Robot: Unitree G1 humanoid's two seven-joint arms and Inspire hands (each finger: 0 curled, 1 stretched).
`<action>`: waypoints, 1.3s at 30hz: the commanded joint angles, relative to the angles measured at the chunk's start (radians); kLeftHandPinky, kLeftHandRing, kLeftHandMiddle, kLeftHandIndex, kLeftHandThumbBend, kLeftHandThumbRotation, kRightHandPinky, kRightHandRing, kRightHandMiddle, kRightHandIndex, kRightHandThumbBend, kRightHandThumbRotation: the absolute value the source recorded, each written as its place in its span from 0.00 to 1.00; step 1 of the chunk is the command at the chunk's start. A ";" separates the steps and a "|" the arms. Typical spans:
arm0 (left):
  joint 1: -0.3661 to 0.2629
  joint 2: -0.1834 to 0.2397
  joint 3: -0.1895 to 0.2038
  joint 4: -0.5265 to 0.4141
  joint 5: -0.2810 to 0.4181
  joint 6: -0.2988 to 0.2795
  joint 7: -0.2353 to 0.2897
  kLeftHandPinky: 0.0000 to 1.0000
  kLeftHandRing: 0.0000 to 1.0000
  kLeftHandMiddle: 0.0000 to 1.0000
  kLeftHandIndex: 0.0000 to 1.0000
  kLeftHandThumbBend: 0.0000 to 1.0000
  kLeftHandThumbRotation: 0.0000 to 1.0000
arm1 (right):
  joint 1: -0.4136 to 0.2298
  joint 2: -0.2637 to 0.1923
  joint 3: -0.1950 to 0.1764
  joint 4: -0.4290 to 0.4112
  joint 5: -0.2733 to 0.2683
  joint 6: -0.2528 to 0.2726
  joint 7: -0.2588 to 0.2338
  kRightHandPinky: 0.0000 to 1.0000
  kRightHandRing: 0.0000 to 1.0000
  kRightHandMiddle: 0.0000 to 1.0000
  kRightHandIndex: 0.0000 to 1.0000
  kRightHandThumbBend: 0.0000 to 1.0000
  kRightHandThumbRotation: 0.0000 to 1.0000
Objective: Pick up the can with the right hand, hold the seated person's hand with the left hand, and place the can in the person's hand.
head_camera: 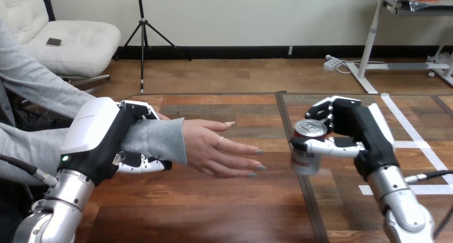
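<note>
can (305,163) part-hidden by fingers (320,110), person's wrist (155,139) part-covered

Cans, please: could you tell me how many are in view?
1. The can is in the right hand, above the table at the view's right, short of the person's hand.

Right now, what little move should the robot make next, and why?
Probably carry the can leftward to the person's hand: the right hand grips the can just beyond the open fingertips, apart from them, while the left hand is curled round the person's sleeved wrist.
</note>
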 commanded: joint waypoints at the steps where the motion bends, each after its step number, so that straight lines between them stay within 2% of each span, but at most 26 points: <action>1: -0.112 -0.003 0.008 -0.025 -0.018 -0.038 0.021 0.23 0.26 0.33 0.41 0.78 0.00 | -0.141 0.032 0.000 -0.049 0.030 -0.024 0.013 0.31 0.35 0.41 0.40 0.85 0.00; 18: -0.113 0.000 0.004 -0.019 -0.011 -0.050 0.028 0.21 0.25 0.33 0.41 0.79 0.00 | -0.165 0.066 0.029 -0.071 0.008 0.005 0.009 0.32 0.35 0.41 0.41 0.86 0.00; 21: -0.112 0.000 0.004 -0.021 -0.012 -0.052 0.027 0.22 0.26 0.33 0.41 0.79 0.00 | -0.169 0.070 0.038 -0.073 0.004 0.001 0.006 0.32 0.35 0.41 0.41 0.86 0.00; 30: -0.109 -0.007 0.004 -0.017 -0.013 -0.052 0.029 0.22 0.26 0.33 0.41 0.79 0.00 | -0.183 0.069 0.070 -0.071 -0.059 -0.042 -0.037 0.31 0.35 0.41 0.41 0.86 0.00; 39: -0.107 -0.016 0.002 -0.016 -0.013 -0.048 0.033 0.23 0.27 0.34 0.41 0.79 0.00 | -0.193 0.086 0.081 -0.078 -0.055 -0.034 -0.031 0.29 0.33 0.41 0.41 0.87 0.00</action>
